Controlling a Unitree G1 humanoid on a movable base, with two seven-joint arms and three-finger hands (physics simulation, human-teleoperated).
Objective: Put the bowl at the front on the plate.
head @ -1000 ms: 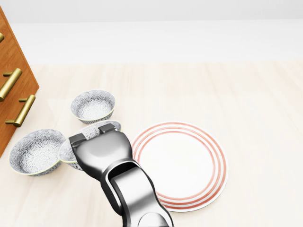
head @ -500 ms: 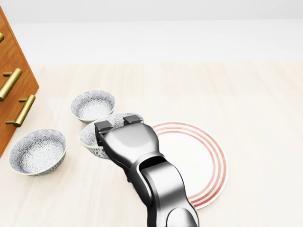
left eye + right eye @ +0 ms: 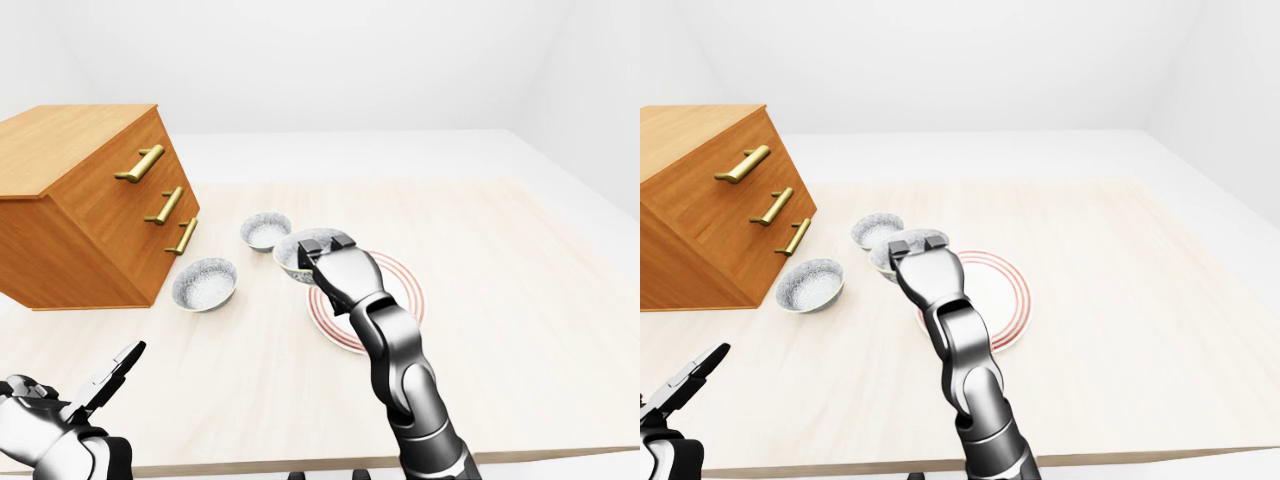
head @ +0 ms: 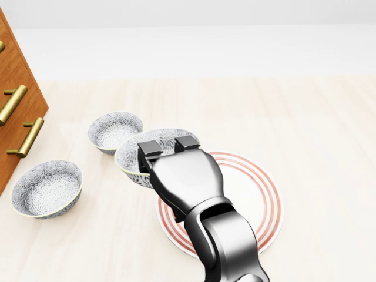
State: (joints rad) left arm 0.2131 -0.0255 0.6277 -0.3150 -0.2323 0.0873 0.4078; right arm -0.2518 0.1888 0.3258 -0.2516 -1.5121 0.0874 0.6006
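The right hand [image 4: 167,147] grips a patterned bowl [image 4: 132,154] at the red-ringed plate's [image 4: 267,194] left edge; the left hand [image 3: 75,405] rests low, fingers spread.

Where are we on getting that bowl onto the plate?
Done: the right hand has gripped the bowl and lifted it off the table. In hand: the bowl hangs over the left rim of the red-ringed plate, not centred on it. Left: carry it further right over the plate's middle, lower it, let go. The two other bowls sit untouched by the drawer unit. The left hand idles low.
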